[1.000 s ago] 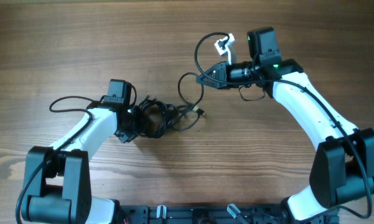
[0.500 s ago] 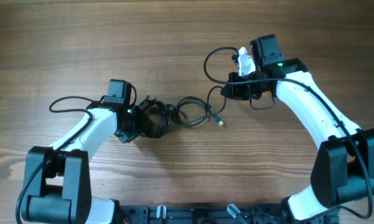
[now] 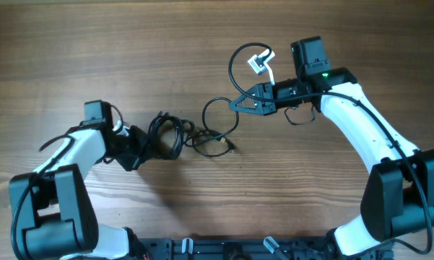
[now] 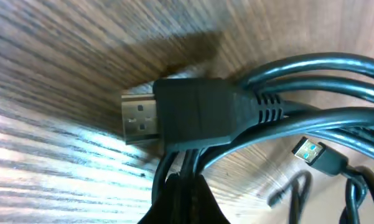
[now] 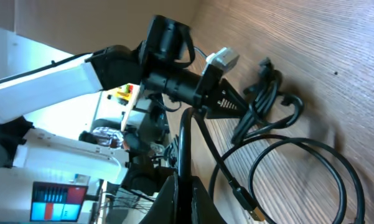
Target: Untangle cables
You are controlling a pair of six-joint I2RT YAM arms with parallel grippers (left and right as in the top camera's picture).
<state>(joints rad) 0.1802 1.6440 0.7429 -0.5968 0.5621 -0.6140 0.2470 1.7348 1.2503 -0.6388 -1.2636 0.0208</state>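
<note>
We find the left pincer (image 3: 143,143) closed tight on a tangled bundle of thin black cables (image 3: 167,135), which lies on the brown wood-grain table (image 3: 72,43) a little left of the middle. In the left wrist view its dark fingers (image 4: 180,202) sit at the bottom edge, with several black cords running down between them. Just above them a chunky black plug with a flat silver metal tip (image 4: 193,115) rests across those cords, the tip pointing left. Lower right of it we make out a smaller black plug with a blue insert (image 4: 311,152), lying flat on the wood.

The right pincer (image 3: 237,104) is clamped on a single loose black cable (image 5: 185,143). In the right wrist view that cable comes straight out of its grip and then curls into a wide round loop on the table. From overhead the loop lies between the two pincers and runs on toward the right side of the bundle. A small plug end (image 3: 232,149) rests on the wood just below the loop, near the bundle but apart from it. Whether this cable is knotted into the others or only laid against them we cannot tell. Across the table the right wrist view also shows the white and black left arm (image 5: 68,78), its pincer pointing at the bundle.
</note>
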